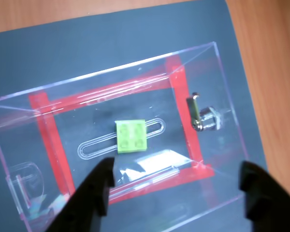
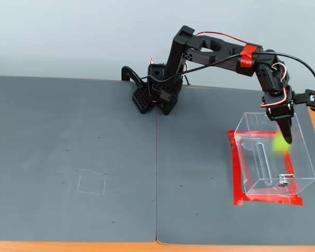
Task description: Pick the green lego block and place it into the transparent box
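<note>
I am a black robot arm reaching out over a dark grey mat on a wooden desk (image 2: pixel 0 245). My fingers (image 1: pixel 176 186) are spread wide apart and hold nothing; in the wrist view their two black tips frame the lower edge of the picture, one at lower left, one at lower right, with open space between them.

Directly below them sits the clear acrylic box with thin see-through walls (image 1: pixel 217 82). It stands inside a square of red tape (image 2: pixel 232 157) stuck to the mat, which seems to mark where the box belongs. A small metal latch (image 1: pixel 203 118) is fixed to the wall at the right of the wrist view, and a long rounded slot (image 1: pixel 94 147) is cut in one face.

The small lime-green square plastic brick with four round studs (image 1: pixel 131 136) is inside the box's outline, studs up, in line with the slot. In the fixed view the brick (image 2: pixel 279 143) shows as a blurred green patch within the box, just beside my fingertips, so I cannot tell whether it has come to rest on the bottom or is dropping.

I judge that the brick is free of my grip and the placing is done or nearly so. My fingers hang above the open top, apart, so the brick has a clear way down.
</note>
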Controlling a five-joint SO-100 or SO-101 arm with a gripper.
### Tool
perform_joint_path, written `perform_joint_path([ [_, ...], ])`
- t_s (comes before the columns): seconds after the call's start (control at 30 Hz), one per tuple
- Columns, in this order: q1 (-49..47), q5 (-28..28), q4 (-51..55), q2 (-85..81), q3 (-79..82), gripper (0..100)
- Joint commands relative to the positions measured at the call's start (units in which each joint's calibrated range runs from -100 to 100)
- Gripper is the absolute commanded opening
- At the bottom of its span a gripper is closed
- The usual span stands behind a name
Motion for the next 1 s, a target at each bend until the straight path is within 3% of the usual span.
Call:
perform_joint_path([
  [0.0, 0.68, 0.16, 0.23, -3.95, -0.35, 32],
  [0.33, 3.74, 0.26, 0.31, -4.2, -0.35, 32],
  [0.7, 18.74, 0.31, -0.55, -15.22, 12.14, 31],
  [0.97, 30.82, 0.31, -0.64, -26.75, 24.98, 9],
])
